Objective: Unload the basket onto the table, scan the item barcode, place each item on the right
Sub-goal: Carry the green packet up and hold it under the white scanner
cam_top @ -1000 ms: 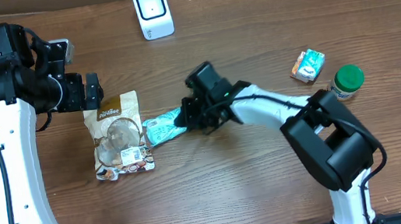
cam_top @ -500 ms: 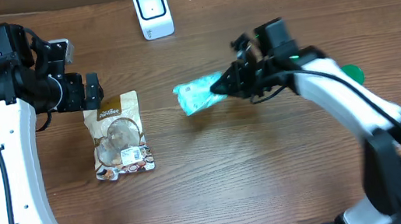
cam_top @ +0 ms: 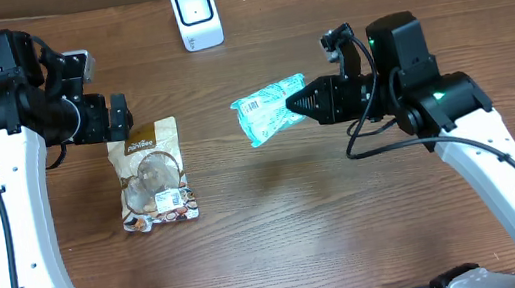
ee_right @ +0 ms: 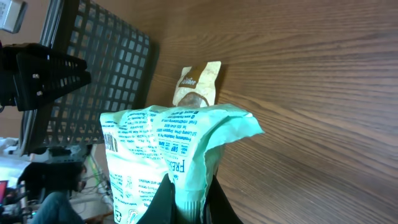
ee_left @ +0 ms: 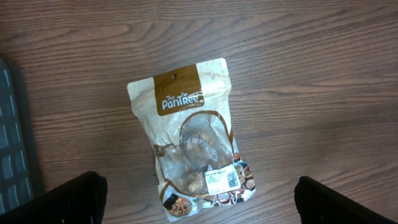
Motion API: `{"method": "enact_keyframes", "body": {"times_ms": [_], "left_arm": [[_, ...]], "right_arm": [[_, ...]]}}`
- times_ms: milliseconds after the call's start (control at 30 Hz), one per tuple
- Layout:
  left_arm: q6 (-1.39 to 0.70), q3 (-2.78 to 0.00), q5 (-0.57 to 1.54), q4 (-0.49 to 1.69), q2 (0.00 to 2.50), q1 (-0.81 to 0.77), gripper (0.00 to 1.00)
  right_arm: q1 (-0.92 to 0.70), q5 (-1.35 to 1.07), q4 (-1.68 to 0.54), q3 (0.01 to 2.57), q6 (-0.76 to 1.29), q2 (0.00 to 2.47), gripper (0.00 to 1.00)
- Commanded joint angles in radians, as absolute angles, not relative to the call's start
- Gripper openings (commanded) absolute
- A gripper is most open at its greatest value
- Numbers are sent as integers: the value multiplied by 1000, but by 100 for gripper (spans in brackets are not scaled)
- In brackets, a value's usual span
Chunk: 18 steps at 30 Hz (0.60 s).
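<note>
Above the worktop (cam_top: 281,242), seen from overhead, the teal pouch (cam_top: 268,110) hangs just toward 12 o'clock of centre. The right jaws are clamped on its 3 o'clock end. A white label (cam_top: 254,107), probably the barcode, faces upward. The scanner (cam_top: 196,14) stands at 11 o'clock from the pouch, well apart, near the far edge. A brown snack pouch (cam_top: 152,174) lies flat at 9 o'clock, with the left jaws spread wide by its top edge, holding nothing.

From the left wrist, that brown pouch fills the middle. The fingertips (ee_left: 68,199) sit at 7 and 5 o'clock, far apart, touching nothing.

From the right wrist, the teal pouch stands crumpled, pinched at 6 o'clock. Behind it are the brown pouch at 12 o'clock and a dark wire basket (ee_right: 106,81) at 10 o'clock.

The step in hand looks like carrying the pouch to the scanner. Next it needs swinging toward 11 o'clock and turning so the label meets the scanner's window.

The surface is brown wood grain. Cables and clutter show beyond its edge.
</note>
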State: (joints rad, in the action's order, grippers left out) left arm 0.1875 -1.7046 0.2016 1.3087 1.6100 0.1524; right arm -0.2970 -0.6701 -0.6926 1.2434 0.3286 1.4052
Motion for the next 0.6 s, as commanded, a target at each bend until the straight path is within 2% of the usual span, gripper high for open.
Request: {"method": "enact_keyframes", "body": {"times_ms": [0,567], "left_arm": [[206,-1723,202,1304,1599,150,100],[206,-1723,202,1304,1599,150,100]], "right_arm": [[-302,-651,-693,1252,305,1367,4],[-322,-647,-699,1253,306,1367,4]]}}
